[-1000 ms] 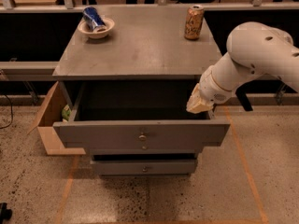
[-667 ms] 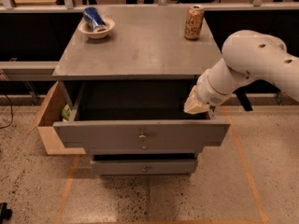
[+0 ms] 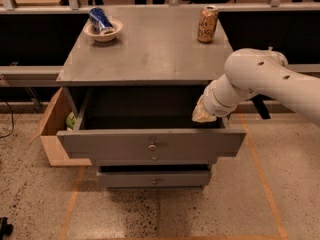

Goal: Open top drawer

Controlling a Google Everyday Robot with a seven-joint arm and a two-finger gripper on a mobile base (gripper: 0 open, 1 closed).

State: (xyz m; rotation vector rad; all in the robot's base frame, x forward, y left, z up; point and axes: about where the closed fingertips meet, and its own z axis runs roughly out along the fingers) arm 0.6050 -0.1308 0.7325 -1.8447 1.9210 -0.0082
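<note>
Grey top drawer (image 3: pixel 150 144) pulled out toward camera, long axis left–right, tool (image 3: pixel 204 115) at right corner — grip unclear.

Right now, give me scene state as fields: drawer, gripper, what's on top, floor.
top drawer: well out of the cabinet, inside dark
knob: centre of front, nothing touching it
gripper: at the drawer's right side, just above the front panel
cabinet top: bowl back left with blue can lying in it; upright can back right
lower drawer: slightly out
floor: cardboard box left of cabinet
</note>
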